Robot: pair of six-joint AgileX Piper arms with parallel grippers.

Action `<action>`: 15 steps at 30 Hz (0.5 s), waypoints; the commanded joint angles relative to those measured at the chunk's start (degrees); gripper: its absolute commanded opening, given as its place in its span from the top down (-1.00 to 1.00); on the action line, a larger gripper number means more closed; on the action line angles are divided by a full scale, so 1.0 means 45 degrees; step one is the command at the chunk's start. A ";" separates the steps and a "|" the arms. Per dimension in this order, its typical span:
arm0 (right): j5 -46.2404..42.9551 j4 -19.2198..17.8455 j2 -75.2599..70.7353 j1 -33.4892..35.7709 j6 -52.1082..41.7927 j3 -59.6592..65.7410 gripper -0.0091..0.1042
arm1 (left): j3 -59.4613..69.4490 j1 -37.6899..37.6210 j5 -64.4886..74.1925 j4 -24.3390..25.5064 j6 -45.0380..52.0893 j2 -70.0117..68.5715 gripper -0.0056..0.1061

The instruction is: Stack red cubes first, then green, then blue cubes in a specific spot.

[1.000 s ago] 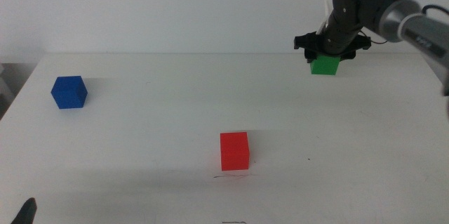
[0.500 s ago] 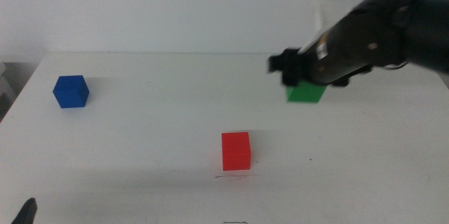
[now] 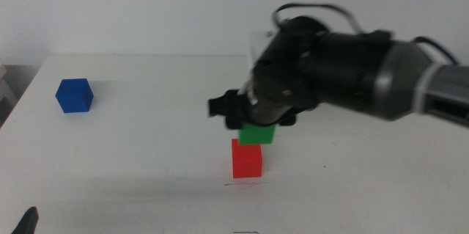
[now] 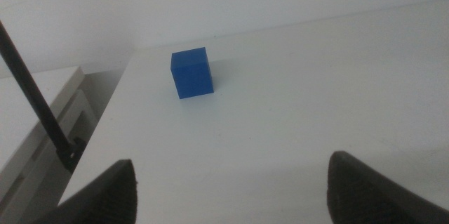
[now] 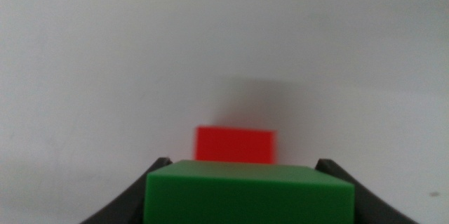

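Three cubes show on the white table (image 3: 132,153). The red cube (image 3: 246,158) sits flat near the front centre, one face toward the camera. The green cube (image 3: 257,134) hangs well above it, level and nearly squared with it, clamped between the jaws of the right gripper (image 3: 253,120); the two cubes do not touch. Being cubes, neither has a long axis. The blue cube (image 3: 74,95) rests far left, turned slightly. The left gripper (image 4: 231,182) waits near the front left corner, jaws spread wide with nothing between them.
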 commanded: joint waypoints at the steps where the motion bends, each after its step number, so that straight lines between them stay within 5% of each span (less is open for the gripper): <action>1: 0.0149 -0.0548 -0.0159 0.0313 0.0030 -0.0943 0.86 | -0.0015 0.0000 -0.0970 -0.0134 -0.0060 -0.0321 -0.75; 15: 0.1095 -0.1174 0.1760 0.0404 -0.0039 -0.2307 0.86 | -0.0015 0.0000 -0.0970 -0.0134 -0.0060 -0.0321 -0.75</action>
